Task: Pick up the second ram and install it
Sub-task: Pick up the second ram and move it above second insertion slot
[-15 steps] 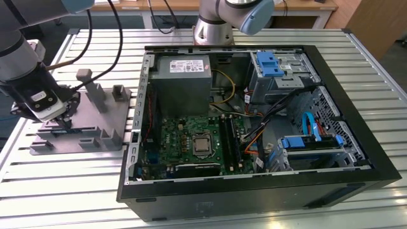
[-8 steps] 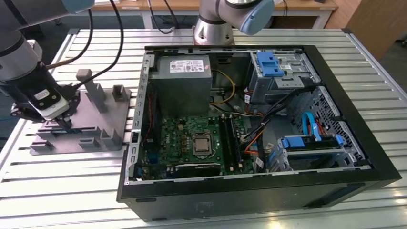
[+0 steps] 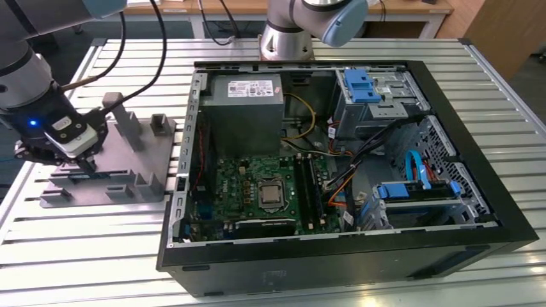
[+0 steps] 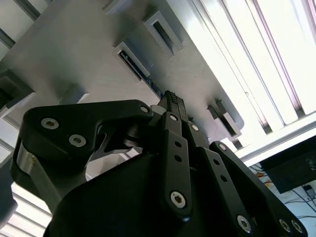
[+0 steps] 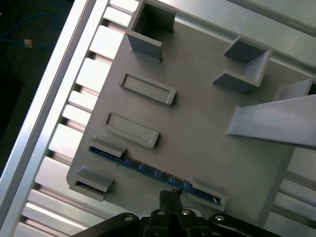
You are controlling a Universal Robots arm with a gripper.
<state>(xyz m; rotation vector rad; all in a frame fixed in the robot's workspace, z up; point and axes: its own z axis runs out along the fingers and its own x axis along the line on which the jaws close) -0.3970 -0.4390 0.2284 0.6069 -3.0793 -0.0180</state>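
Item: long, thin dark-blue memory stick [image 5: 148,171], standing on edge in its slot in the grey plastic pegged tray [image 5: 197,123] (unlifted, I judge). My black gripper [image 5: 171,193] sits at its top edge; whether it is clamped, I cannot tell. Installation in the open black computer case [image 3: 298,268] is outstanding.

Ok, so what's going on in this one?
A single robot arm has its pincer down on the grey tray beside the open computer case. In the first wrist view the pincer's tip sits right at the second ram, which stands on edge in the tray's holders. It is not yet installed on the motherboard.
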